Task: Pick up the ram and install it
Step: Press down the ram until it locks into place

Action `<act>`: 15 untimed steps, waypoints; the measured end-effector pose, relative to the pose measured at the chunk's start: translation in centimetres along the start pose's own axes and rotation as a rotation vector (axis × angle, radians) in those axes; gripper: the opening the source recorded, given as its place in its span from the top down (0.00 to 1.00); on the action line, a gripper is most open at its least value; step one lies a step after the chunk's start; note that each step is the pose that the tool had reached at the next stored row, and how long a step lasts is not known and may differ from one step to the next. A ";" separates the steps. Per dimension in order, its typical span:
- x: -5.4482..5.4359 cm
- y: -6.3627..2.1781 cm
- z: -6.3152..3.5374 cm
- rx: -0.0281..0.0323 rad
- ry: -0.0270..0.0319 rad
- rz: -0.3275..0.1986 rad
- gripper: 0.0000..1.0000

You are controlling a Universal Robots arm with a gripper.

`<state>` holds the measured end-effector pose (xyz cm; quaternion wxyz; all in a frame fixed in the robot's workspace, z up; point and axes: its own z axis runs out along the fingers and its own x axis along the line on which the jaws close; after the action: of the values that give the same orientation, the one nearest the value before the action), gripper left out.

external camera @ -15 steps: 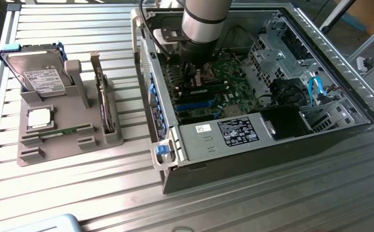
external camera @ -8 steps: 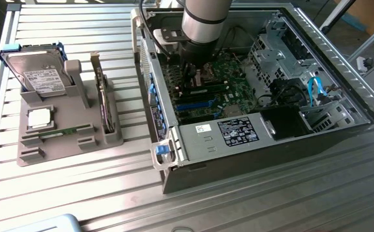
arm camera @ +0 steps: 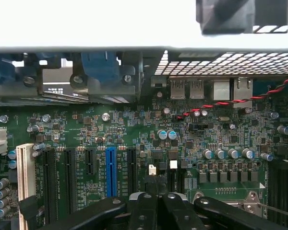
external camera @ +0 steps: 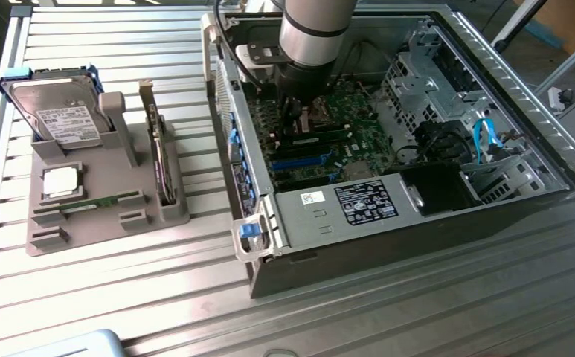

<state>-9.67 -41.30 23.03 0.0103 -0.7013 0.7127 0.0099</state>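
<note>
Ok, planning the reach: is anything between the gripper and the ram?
Yes. The gripper is over the motherboard; the case's side wall and the upright card stand between it and the ram in the grey holder.

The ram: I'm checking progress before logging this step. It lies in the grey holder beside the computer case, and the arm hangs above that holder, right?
Not quite. The ram does lie in the grey holder, but the arm reaches down into the open computer case, over the motherboard, not above the holder. The exterior view shows it.
</note>
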 end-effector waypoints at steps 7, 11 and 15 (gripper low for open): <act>-0.1 0.00 -2.05 -0.0003 0.0004 0.000 0.89; -0.1 0.00 -2.97 -0.0003 0.0004 0.000 0.89; -0.1 0.00 -3.79 -0.0003 0.0005 0.000 0.89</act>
<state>-9.67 -41.30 26.83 0.0100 -0.7013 0.7127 0.0098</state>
